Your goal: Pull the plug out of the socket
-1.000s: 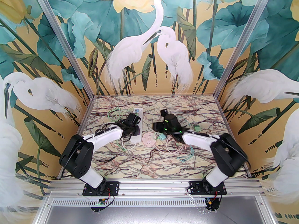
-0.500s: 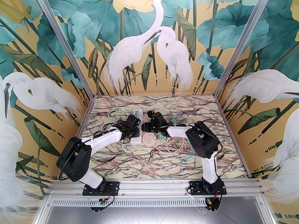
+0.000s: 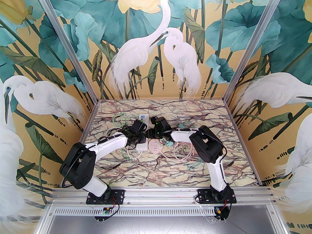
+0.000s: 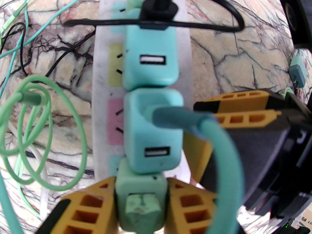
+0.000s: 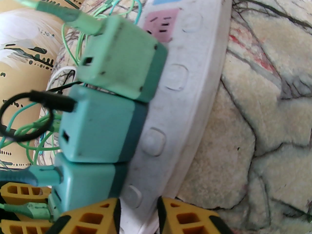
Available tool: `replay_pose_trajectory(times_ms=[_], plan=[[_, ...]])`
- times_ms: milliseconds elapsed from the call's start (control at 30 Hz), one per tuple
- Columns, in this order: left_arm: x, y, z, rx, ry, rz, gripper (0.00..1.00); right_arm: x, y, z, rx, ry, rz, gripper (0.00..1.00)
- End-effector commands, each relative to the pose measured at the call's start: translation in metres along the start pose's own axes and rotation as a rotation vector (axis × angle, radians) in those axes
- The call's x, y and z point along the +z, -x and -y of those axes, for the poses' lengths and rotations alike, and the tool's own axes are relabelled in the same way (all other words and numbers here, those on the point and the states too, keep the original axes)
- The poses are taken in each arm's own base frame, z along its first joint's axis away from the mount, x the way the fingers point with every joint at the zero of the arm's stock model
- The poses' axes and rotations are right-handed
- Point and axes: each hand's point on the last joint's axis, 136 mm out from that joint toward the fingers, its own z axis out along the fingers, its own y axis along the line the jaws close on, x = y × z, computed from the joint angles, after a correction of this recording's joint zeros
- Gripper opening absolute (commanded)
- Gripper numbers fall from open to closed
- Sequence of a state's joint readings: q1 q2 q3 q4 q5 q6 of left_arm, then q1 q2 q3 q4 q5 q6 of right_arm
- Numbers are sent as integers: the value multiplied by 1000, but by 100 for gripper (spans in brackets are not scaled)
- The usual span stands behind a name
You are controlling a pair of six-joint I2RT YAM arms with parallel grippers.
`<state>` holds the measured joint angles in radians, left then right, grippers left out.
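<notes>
A white power strip (image 3: 143,117) lies left of the table's centre, with several teal and green plug adapters in a row on it. My left gripper (image 3: 139,134) is at the strip's near end. Its yellow fingers (image 4: 85,208) are shut on the nearest green plug (image 4: 141,203), which still sits in the strip (image 4: 100,64). Behind that plug stands a teal adapter (image 4: 151,135) with a thick teal cable. My right gripper (image 3: 153,128) comes in from the right. It (image 5: 139,203) is shut on the strip's (image 5: 195,64) edge, and its fingers (image 4: 241,97) lie beside the teal adapter.
A round pink socket (image 3: 155,146) lies just near-right of the strip. Pink and teal cables (image 3: 192,160) coil near the right arm, and green cables (image 3: 119,118) lie at the strip's far left. A black cable (image 4: 195,25) loops over the far adapters.
The right arm has swung left from the table's middle right and its gripper has arrived at the strip's right side. The left gripper has stayed on the green plug.
</notes>
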<state>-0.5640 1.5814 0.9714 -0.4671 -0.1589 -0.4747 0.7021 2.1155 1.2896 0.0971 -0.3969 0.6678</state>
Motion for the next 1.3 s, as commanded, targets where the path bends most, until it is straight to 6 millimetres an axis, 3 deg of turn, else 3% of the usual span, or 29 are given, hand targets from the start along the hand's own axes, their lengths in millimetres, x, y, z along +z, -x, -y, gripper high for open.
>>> replay_pose_trajectory(times_ms=[0,367,467,967,1267], plan=[[7,-11,4,36,1,-55,34,13,-23,1,-15,-24,-87,33],[17,-18,3,38,7,-81,31,10,-44,1,-27,-63,-146,36],[17,-17,4,41,4,-81,29,13,-46,8,-37,-99,-159,27],[12,-10,12,194,168,-14,21,23,-56,37,-28,-206,-217,24],[1,-3,14,96,78,-16,20,23,-58,43,-28,-237,-228,24]])
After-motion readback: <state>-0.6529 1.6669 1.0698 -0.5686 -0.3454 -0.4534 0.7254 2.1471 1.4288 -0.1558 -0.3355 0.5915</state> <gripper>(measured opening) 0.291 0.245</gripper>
